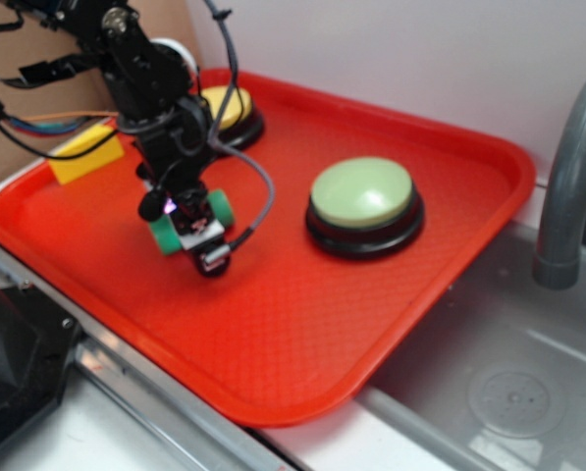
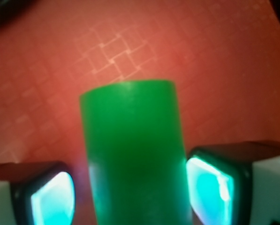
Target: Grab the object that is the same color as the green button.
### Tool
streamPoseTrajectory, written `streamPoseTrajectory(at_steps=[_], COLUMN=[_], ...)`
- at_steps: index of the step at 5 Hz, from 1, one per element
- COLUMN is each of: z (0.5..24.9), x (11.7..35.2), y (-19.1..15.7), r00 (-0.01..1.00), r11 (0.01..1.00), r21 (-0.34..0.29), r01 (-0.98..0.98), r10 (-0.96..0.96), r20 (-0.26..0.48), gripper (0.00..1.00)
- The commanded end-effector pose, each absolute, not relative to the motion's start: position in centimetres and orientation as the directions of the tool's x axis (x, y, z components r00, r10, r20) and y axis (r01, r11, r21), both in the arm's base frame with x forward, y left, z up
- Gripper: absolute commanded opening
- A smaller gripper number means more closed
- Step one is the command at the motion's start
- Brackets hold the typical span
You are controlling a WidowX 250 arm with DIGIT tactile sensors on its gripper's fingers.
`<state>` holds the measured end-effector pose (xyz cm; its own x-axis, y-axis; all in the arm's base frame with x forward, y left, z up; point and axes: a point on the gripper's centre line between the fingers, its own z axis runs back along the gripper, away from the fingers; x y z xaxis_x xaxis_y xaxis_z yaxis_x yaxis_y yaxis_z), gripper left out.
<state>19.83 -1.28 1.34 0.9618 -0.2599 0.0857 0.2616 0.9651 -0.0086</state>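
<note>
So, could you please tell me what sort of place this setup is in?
Probably a toy kitchen sink counter used as a robot test bench: a grey faucet over a basin, with a red tray holding a green button.

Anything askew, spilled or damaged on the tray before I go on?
Nothing stands out. The green cylinder sits between the claw's pads, the green button and yellow button sit upright on the red tray, and the yellow block lies at the tray's edge.
</note>
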Motion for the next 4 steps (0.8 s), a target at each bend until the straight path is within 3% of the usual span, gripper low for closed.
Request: streamPoseTrajectory(at_steps=[1, 2, 3, 4], z=[4.1, 6.9, 11.3, 14.5], x=[19.8, 19.6, 18.9, 18.0], y=[-1.0, -0.5, 0.1, 0.8], r00=[0.967, 0.984, 0.996, 0.991], r11=[0.976, 0.989, 0.999, 0.995], r21=[0.0, 0.022, 0.033, -0.034], r01=[0.218, 0.148, -0.002, -0.093], r10=[-0.217, -0.149, -0.001, 0.096], r20=[0.133, 0.1, 0.092, 0.096], gripper=[0.0, 0.0, 0.0, 0.0])
